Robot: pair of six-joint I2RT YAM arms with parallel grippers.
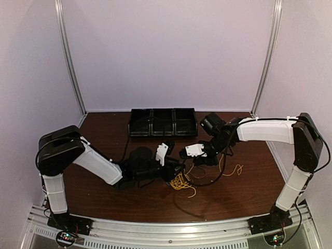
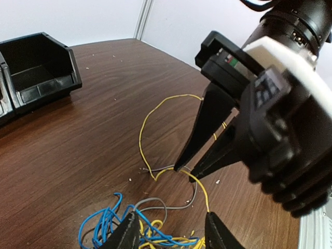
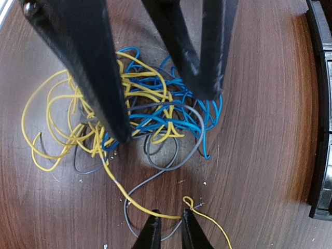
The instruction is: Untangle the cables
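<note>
1. Tabletop of dark brown wood is seen under both arms, with pale walls on three sides.
2. A black tray of three bins is set at the back of the table, well apart from the wires.
3. The left claw is reached in from the left and held low with its fingers partly open. In the right wrist view the two dark fingers are planted on either side of the heap's middle.
4. The right claw is reached in from the right, tip to tip with the left one. Its fingers are drawn close, with only a narrow gap left. Whether anything is truly clamped cannot be told.
5. The cables are piled in one tangle of yellow, blue and grey near the table's middle, in front of the tray. Most of the heap is straddled by the left claw, with yellow loops spilling past one finger.
6. A yellow strand is led out of the tangle and passed between the right claw's fingertips, where a small kink is seen just beside one tip. Beyond them it is curved into a wide arc on the wood.
7. A loose yellow wire is laid apart on the right, near the right arm.
</note>
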